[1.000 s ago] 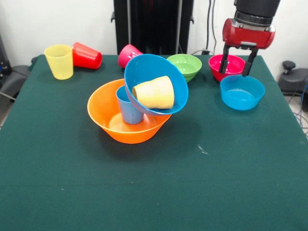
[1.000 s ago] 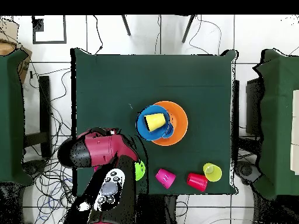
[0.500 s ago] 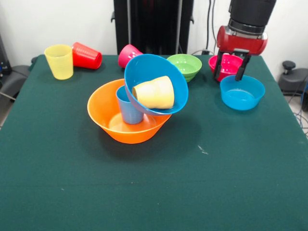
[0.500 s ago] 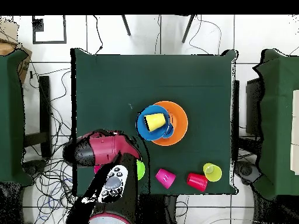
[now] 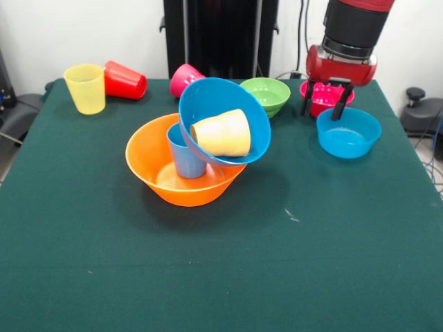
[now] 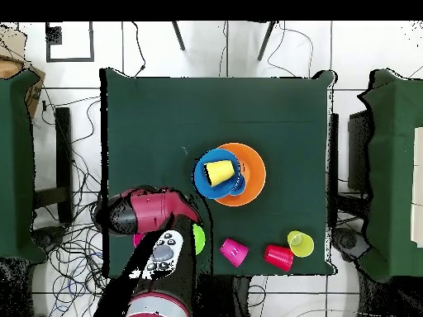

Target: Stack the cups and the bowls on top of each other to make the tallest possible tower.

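Biggest worry: large orange bowl (image 5: 185, 173) carrying a blue cup (image 5: 184, 156) with the large blue bowl (image 5: 223, 120) tilted on it, pale orange cup (image 5: 221, 133) lying inside — glossy, rounded, ready to slide off. Far right, gripper (image 5: 322, 108) spread open, empty, straddling the magenta bowl (image 5: 320, 93); could clip the small blue bowl (image 5: 348, 133) just beside.

Near half of table (image 5: 221, 277) bare; tower (image 5: 208, 149) blocks centre; bowls, cups crowd far edge.

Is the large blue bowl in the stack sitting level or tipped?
Tipped. The large blue bowl leans on the light blue cup inside the large orange bowl, its opening facing sideways.
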Robot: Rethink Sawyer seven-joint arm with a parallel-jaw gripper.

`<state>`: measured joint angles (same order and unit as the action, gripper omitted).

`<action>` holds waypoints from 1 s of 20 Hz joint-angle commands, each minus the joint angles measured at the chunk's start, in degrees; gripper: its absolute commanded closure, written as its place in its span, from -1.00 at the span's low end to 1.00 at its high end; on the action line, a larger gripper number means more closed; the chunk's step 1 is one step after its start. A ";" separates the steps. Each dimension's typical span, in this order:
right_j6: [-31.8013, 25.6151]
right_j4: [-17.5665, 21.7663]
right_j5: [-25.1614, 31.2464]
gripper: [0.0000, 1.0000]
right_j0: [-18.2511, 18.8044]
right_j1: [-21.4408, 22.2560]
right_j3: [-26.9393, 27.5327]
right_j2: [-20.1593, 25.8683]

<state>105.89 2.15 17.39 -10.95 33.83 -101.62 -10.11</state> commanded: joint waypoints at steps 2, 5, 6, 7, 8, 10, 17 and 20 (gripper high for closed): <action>5.77 1.24 5.36 -1.00 -1.48 -2.01 1.29 1.43; 5.81 1.13 6.15 -1.00 -1.99 -2.74 2.13 0.61; 5.89 0.94 5.96 -1.00 -1.99 -2.96 2.30 0.67; 5.84 0.89 5.78 -1.00 -1.88 -3.31 2.52 0.75; 5.82 0.76 5.60 -1.00 -1.81 -3.76 2.79 0.92; 6.02 0.63 5.19 -1.00 -1.88 -4.61 3.32 0.68; 5.76 1.59 3.90 -1.00 -2.64 -7.20 4.85 -1.35; 5.60 1.61 4.74 -1.00 -3.36 -6.97 4.52 -2.10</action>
<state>105.89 2.13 17.72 -12.74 29.31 -100.53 -13.64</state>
